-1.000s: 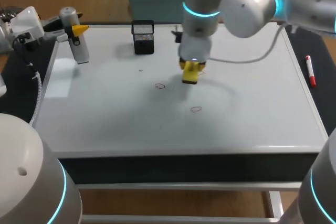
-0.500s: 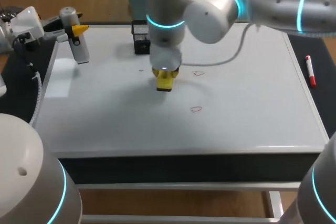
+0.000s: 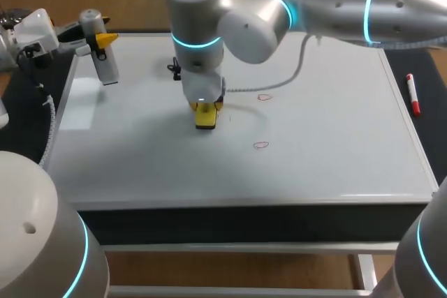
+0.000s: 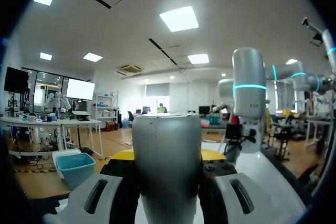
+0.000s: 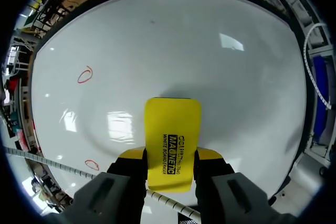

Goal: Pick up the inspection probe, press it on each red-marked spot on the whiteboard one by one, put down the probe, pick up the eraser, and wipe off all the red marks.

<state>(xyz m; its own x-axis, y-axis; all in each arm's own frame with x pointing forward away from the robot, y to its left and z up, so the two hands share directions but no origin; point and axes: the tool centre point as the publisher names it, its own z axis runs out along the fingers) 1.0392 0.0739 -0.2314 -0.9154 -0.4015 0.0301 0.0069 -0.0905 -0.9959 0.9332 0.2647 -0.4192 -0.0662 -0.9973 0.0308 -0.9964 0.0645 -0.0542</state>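
Eraser [image 3: 204, 116]: yellow-backed block, flat on the whiteboard [image 3: 335, 165], left of the board's middle. Right claw [image 3: 204, 110] clenched on it from both sides; the right arm comes in from the right and reaches past centre. In the right wrist view the eraser [image 5: 172, 124] sticks out ahead of the claw [image 5: 170, 155], long axis in line with the fingers, running roughly near-far on the board.

Two red marks left, both to the right of the eraser: the far mark [image 3: 263, 97] and the near mark [image 3: 261, 145]. From the wrist they sit off the same side of the claw, far mark [image 5: 85, 74] and near mark [image 5: 92, 165], so the next wipe looks like a sideways pass to the right, broadside on. No red visible right around the block.

Writing: black print on the eraser's back; not read off.

Inspection probe [image 3: 103, 54]: grey cylinder at the board's far-left corner, in the left claw [image 3: 105, 38], which appears clamped on it; it fills the gap between the fingers in the left wrist view [image 4: 167, 171].

Red marker [image 3: 413, 95] lies off the board's right edge on the desk.
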